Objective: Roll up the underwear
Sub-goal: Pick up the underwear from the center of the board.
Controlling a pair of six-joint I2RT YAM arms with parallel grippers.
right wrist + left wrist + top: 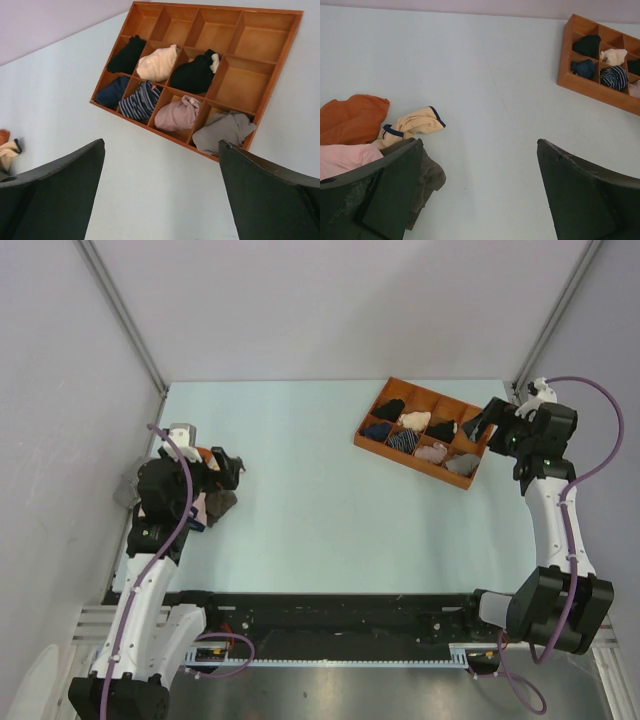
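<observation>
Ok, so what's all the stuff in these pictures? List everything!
Wooden tray: one, orange-brown, table's far right.
Rolled clothes: seven, two black, cream, navy, striped, pink, grey, in tray compartments.
Pink underwear: one, light pink, left pile.
Orange cloth: one, orange, left pile.
Cream cloth: one, navy-edged, left pile.
Brown cloth: one, dark brown, left pile.
Table: one, pale blue, under everything.
Left gripper: one, black, open, by pile.
Right gripper: one, black, open, by tray.
</observation>
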